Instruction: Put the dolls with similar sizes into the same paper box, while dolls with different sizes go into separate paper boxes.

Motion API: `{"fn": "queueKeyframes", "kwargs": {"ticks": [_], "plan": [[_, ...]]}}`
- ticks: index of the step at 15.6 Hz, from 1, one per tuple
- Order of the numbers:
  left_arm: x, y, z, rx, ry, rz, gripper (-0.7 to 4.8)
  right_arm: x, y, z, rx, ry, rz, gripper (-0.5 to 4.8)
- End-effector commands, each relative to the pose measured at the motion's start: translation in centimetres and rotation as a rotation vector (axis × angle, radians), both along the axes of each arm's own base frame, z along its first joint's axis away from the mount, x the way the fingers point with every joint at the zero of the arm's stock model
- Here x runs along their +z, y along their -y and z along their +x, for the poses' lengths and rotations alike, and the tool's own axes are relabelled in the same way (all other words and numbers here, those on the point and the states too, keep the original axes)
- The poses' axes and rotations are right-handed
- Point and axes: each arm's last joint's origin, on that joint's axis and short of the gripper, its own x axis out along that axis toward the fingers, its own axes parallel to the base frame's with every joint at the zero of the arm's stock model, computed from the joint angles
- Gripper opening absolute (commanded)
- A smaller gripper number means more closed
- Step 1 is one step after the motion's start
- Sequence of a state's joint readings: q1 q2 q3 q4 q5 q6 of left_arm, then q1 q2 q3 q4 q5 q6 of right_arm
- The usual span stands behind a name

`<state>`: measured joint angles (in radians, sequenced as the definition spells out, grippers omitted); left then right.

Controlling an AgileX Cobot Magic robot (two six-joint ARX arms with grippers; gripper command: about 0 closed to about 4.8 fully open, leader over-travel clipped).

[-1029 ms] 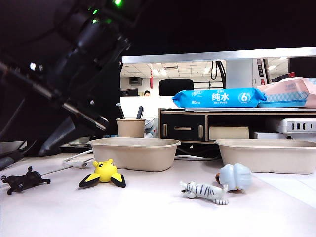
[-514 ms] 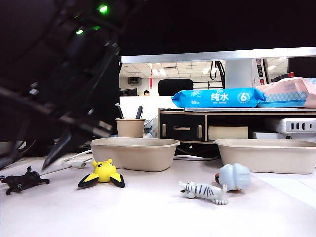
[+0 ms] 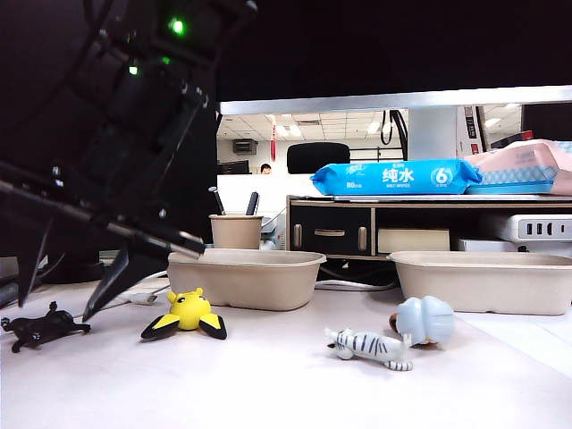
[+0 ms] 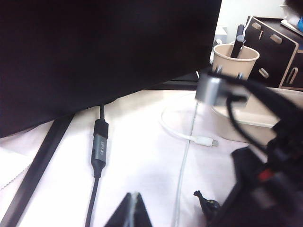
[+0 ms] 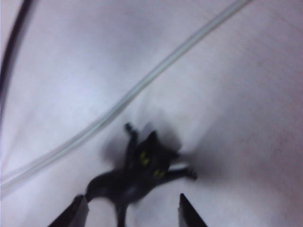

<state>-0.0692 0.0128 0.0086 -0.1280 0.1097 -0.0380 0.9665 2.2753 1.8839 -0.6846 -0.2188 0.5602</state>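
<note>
Black doll [image 5: 135,177] lies between right tool [image 5: 130,213] fingers (parted).

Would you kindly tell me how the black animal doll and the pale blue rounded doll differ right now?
The black animal doll is dark, flat and sprawled; the pale blue rounded doll is light and bulkier. The black one lies far left under the open right gripper; the blue one lies right, unattended. Both rest on the table, outside the trays.

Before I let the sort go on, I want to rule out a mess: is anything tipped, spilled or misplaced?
Nothing spilled or broken. The grey-striped white tiger lies on its side on the table, and the black animal lies sprawled under the open right gripper. Both paper boxes stand upright. A loose white cable runs close behind the black animal.
</note>
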Motion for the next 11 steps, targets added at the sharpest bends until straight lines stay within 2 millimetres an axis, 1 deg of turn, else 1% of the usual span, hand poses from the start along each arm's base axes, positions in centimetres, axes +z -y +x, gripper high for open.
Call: {"fn": "queueKeyframes", "kwargs": {"ticks": [1,4,6,11], "plan": [[0.19,0.00,-0.04,-0.003,0.020,0.002,-0.05,-0.43,-0.42,0.10,-0.018,0.002,0.015,2.48],[0.19,0.00,-0.04,-0.003,0.020,0.002,-0.05,-0.40,-0.46,0.36,-0.051,0.035,0.012,2.47],[0.19,0.00,-0.04,-0.003,0.020,0.002,-0.05,-0.29,-0.74,0.52,-0.061,0.048,0.044,2.47],[0.19,0.00,-0.04,-0.003,0.020,0.002,-0.05,-0.41,-0.86,0.56,-0.073,0.042,0.053,2.47]]}}
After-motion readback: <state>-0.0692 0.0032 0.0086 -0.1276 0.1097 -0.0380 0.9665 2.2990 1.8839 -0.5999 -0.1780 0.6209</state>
